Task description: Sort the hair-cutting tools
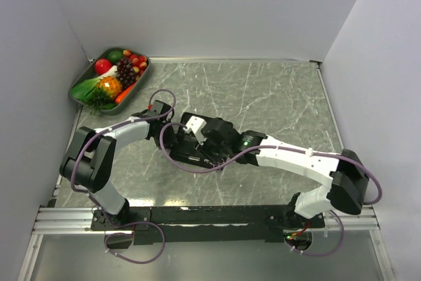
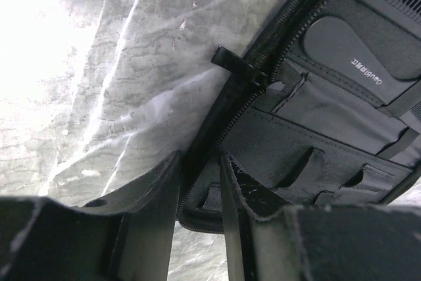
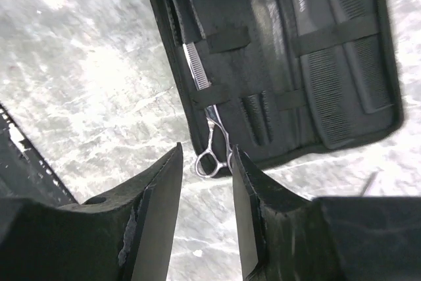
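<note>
Nearest the viewer, the 2 arm bases sit at the near edge of the marbled bench [image 1: 276, 97]. The left arm [image 1: 122, 133] and right arm [image 1: 296, 157] reach inward and meet over an open black pouch [image 3: 227, 4] at mid-bench.

The left arm's jaws are clamped on the pouch's zippered rim. 1 finger [image 2: 154, 202] stands on the bench side of the rim and the other over the lining.

The right arm's jaws stand apart and hold nothing, poised well above the ring handles of 1 pair of silver scissors [image 3: 210, 133]. The scissors lie in 1 half of the pouch. Their toothed blade is tucked under 2 elastic straps [image 3: 227, 39], and their rings overhang the pouch's edge above the bench. In the other half, 2 black combs [image 3: 358, 51] lie side by side under 1 strap.

At the far left corner of the bench, well apart from the pouch, stands a tray [image 1: 147, 67] of toy fruit and vegetables.
</note>
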### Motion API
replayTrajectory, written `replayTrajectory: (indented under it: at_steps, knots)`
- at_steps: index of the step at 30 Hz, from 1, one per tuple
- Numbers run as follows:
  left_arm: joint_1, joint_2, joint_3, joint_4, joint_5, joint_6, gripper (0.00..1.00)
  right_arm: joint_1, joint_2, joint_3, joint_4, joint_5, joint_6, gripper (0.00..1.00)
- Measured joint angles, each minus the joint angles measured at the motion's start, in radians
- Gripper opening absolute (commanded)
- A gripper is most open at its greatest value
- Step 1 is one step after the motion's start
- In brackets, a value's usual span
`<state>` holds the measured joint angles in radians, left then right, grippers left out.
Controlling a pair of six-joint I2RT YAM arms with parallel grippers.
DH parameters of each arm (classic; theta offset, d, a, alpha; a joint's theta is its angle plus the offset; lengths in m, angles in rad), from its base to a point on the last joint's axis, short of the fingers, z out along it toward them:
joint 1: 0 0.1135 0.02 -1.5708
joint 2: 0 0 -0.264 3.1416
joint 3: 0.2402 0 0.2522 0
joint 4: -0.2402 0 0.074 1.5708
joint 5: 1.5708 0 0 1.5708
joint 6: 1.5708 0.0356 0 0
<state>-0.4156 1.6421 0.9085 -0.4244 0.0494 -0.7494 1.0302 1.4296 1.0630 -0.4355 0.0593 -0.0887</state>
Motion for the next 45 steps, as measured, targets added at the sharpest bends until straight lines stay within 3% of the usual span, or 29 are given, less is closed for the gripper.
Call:
replayTrajectory:
  at_steps: [7, 17, 45]
  knots:
    - [0.001, 0.008, 0.007, 0.002, 0.011, 0.0, 0.37, -0.031, -0.025, -0.018, -0.047, -0.08, -0.067, 0.45]
    - [0.002, 0.01, 0.009, 0.003, 0.017, 0.005, 0.37, -0.087, 0.11, -0.05, -0.119, -0.204, -0.092, 0.48]
    - [0.007, 0.011, 0.007, 0.01, 0.037, 0.046, 0.37, -0.16, 0.246, 0.03, -0.131, -0.166, -0.142, 0.49]
